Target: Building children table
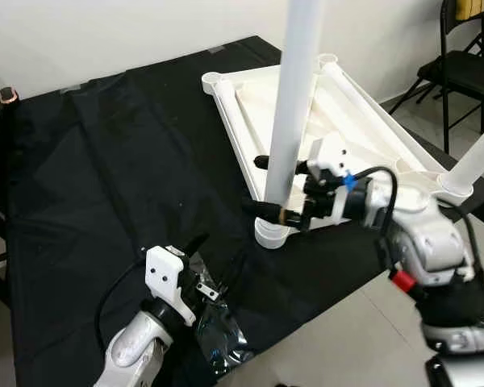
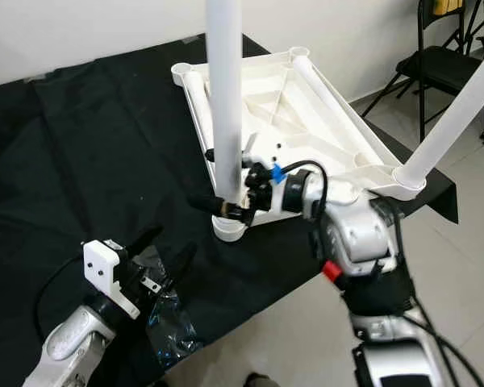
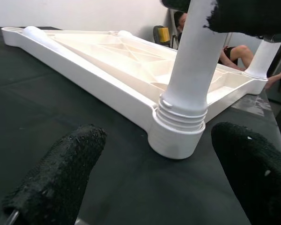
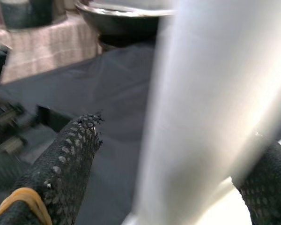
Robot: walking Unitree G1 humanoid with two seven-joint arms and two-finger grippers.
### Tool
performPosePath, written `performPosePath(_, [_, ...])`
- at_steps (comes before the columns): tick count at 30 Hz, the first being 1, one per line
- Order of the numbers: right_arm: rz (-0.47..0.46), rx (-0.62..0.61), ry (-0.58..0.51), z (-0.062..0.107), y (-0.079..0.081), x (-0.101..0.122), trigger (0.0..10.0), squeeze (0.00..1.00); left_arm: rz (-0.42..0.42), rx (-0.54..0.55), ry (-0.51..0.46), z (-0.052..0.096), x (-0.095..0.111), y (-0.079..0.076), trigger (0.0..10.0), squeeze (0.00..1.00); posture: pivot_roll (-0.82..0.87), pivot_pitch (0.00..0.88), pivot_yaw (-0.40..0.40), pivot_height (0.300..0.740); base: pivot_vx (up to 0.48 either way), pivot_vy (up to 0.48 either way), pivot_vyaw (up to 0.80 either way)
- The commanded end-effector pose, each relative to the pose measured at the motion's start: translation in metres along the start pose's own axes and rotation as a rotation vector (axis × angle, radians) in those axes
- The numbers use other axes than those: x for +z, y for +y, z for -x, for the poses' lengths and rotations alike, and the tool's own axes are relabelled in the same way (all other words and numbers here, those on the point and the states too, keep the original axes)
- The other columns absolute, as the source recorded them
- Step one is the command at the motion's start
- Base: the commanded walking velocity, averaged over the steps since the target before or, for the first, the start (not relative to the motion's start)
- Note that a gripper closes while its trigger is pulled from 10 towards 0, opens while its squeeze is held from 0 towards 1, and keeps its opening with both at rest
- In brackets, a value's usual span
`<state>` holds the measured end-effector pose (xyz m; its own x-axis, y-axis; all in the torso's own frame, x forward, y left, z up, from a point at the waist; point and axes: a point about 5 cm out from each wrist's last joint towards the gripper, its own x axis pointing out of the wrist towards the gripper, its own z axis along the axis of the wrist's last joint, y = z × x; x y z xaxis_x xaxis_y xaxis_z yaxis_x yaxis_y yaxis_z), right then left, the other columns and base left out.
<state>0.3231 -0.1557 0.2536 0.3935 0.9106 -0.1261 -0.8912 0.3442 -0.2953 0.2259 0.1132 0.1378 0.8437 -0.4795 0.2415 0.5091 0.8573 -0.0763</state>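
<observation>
The left wrist view shows the foot of the near white leg (image 3: 187, 70) close up: its threaded end sits in the round corner socket (image 3: 175, 138) of the upturned white tabletop (image 1: 347, 121), and a seated person (image 3: 234, 49) shows beyond the far edge. The right wrist view shows the same leg as a pale blur between two black fingers (image 4: 68, 159), with a dark metal bowl (image 4: 117, 18) on a checked cloth behind.

From the head views, the tabletop lies underside up on a black cloth (image 1: 121, 161) spread over a table, with pale floor tiles beyond its right edge. A second leg (image 1: 480, 157) stands tilted in the right corner socket. A black folding chair (image 1: 460, 68) stands at the far right by the white wall. A crumpled clear plastic bag (image 2: 165, 326) lies on the cloth beside the left arm.

The right gripper (image 1: 268, 187) reaches leftward from the right, level, its fingers open on either side of the near leg just above the socket. The left gripper (image 3: 150, 173) hovers low over the cloth near the socket, fingers spread wide and holding nothing.
</observation>
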Motion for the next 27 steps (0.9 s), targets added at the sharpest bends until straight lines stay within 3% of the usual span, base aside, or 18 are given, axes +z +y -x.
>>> performPosePath(1, [0.002,0.025,0.004,0.003,-0.003,-0.004,6.5,0.0,-0.01,0.007,0.028,0.004,-0.004,0.001,10.0,0.0,0.05,0.184,-0.001,0.74,0.0,0.0,0.0])
performPosePath(2, [-0.001,0.019,0.015,0.007,-0.007,-0.004,0.0,0.0,-0.01,0.006,0.028,0.004,-0.004,0.001,10.0,0.0,0.05,0.189,-0.002,0.74,0.0,0.0,0.0])
performPosePath(12, [0.0,0.012,0.019,0.018,-0.017,-0.004,0.0,0.0,-0.006,-0.006,0.027,0.004,-0.004,-0.001,10.0,0.0,0.05,0.191,-0.002,0.74,0.0,0.0,0.0])
performPosePath(19, [-0.058,-0.033,0.032,0.015,-0.003,-0.026,0.0,0.0,-0.001,-0.01,0.021,0.002,-0.004,-0.001,10.0,0.0,0.03,0.195,-0.002,0.74,0.0,0.0,0.0])
performPosePath(20, [-0.118,-0.123,0.061,0.007,0.005,-0.041,0.0,0.0,0.003,-0.009,0.019,0.003,-0.003,-0.001,10.0,0.0,0.03,0.199,-0.008,0.74,0.0,0.0,0.0])
performPosePath(21, [-0.118,-0.123,0.061,0.007,0.005,-0.041,0.0,0.0,0.003,-0.009,0.019,0.003,-0.003,-0.001,10.0,0.0,0.03,0.199,-0.008,0.74,0.0,0.0,0.0])
performPosePath(22, [-0.228,-0.395,0.137,-0.007,0.025,-0.072,0.0,0.0,0.012,-0.01,0.015,0.003,-0.003,0.0,10.0,0.0,0.01,0.205,-0.002,0.74,0.0,0.0,0.0])
performPosePath(23, [-0.267,-0.525,0.171,-0.01,0.032,-0.081,0.0,0.0,0.015,-0.01,0.014,0.003,-0.002,0.001,10.0,0.0,0.01,0.205,-0.002,0.74,0.0,0.0,0.0])
performPosePath(25, [-0.286,-0.598,0.189,-0.011,0.035,-0.086,0.0,0.0,0.016,-0.011,0.014,0.003,-0.002,0.001,10.0,0.0,0.01,0.205,-0.002,0.74,0.0,0.0,0.0])
performPosePath(26, [-0.321,-0.711,0.21,-0.009,0.045,-0.094,0.0,0.0,0.017,-0.013,0.014,0.002,-0.002,0.001,10.0,0.0,0.01,0.208,0.004,0.74,0.0,0.0,0.0])
performPosePath(27, [-0.321,-0.711,0.21,-0.009,0.045,-0.094,0.0,0.0,0.017,-0.013,0.014,0.002,-0.002,0.001,10.0,0.0,0.01,0.208,0.004,0.74,0.0,0.0,0.0])
